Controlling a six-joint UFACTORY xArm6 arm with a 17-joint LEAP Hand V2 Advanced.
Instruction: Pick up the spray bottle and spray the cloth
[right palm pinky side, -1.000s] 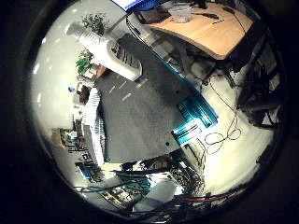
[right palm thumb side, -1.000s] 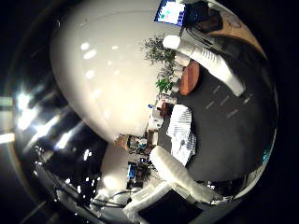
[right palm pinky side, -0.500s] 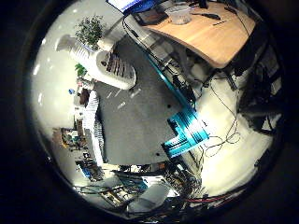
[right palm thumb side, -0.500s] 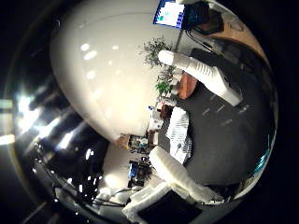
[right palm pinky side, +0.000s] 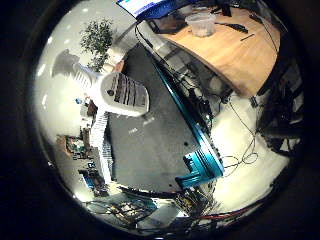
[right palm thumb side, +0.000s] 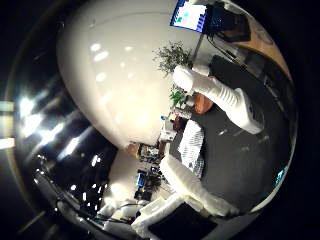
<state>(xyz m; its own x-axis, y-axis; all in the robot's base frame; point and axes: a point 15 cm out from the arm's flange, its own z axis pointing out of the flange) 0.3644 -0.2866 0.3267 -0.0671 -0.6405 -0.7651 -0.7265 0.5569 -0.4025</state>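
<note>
The spray bottle cannot be picked out with any certainty in either palm view, so its place stays untold. The cloth (right palm thumb side: 192, 145), white with a fine checked pattern, lies spread flat on the dark table (right palm pinky side: 150, 150) close to one edge, the edge toward the pale wall. Just beyond one end of the cloth, at the same edge, sits a small brown-orange object (right palm thumb side: 202, 103) too small to identify. The right hand (right palm thumb side: 220, 97) hangs well above the table with its palm looking down over the dark top; its white fingers (right palm pinky side: 122, 92) reach out fairly straight and spread, with nothing between them and nothing touching them. One finger shows near the cloth in the thumb side view without reaching it. A few pale specks show on the rest of the dark top. A teal metal frame (right palm pinky side: 202, 170) runs along the table's opposite edge and ends in a bracket at the corner. Past that edge stands a wooden desk (right palm pinky side: 235, 55) carrying a clear plastic container (right palm pinky side: 201, 24), and a lit monitor (right palm thumb side: 189, 15) stands at its end. A leafy potted tree (right palm pinky side: 97, 37) stands against the wall beyond the table's corner.
</note>
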